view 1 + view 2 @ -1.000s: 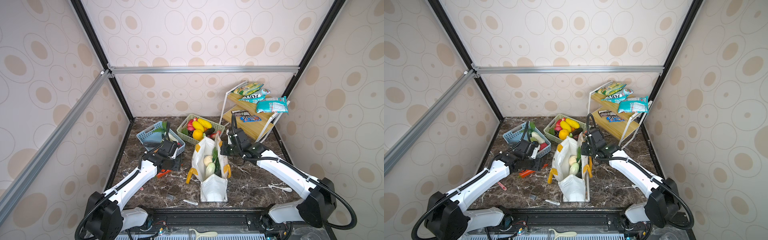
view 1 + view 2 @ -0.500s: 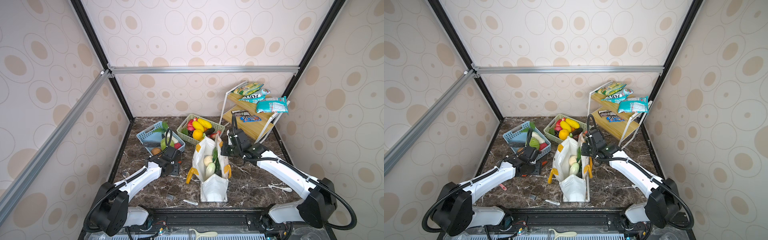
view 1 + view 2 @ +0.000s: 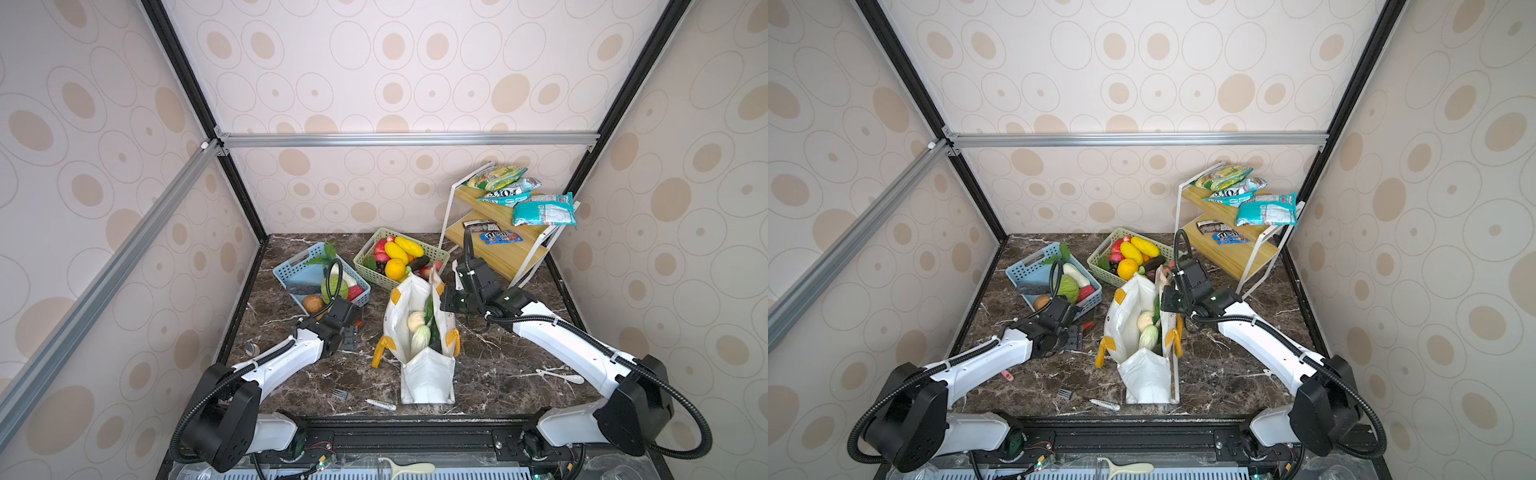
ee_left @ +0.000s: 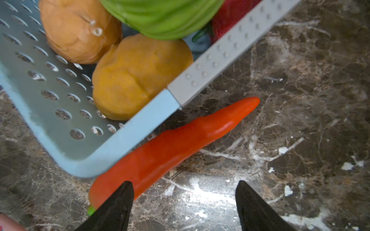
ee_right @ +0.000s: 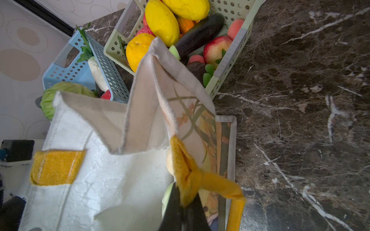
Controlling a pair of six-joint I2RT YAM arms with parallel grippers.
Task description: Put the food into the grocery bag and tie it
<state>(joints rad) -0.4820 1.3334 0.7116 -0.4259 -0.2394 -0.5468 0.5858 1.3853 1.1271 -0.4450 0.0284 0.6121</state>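
Note:
The white grocery bag (image 3: 428, 374) (image 3: 1144, 382) stands open mid-table, with a beige ball (image 3: 416, 321), a pale cabbage (image 3: 422, 336) and a dark cucumber (image 3: 434, 332) of the food inside. My right gripper (image 5: 185, 202) (image 3: 446, 300) is shut on its yellow handle (image 5: 200, 180) and holds that side up. The red-orange pepper (image 4: 176, 144) (image 3: 1087, 325) lies on the marble against the blue basket (image 4: 140, 124). My left gripper (image 4: 184, 183) (image 3: 351, 334) hangs open low over the table. One fingertip overlaps the pepper's stem end and only bare marble lies between the jaws.
The blue basket (image 3: 296, 261) holds a green cabbage, brown balls and other produce. Behind the bag is a green basket (image 3: 368, 248) of fruit. A wooden shelf (image 3: 511, 253) with snack packets stands at the back right. A fork (image 3: 340, 394) and a white spoon (image 3: 561, 376) lie near the front.
My left arm has come down from the blue basket to the table in front of it, and its jaws have opened wider. The right gripper still grips the handle, unmoved.

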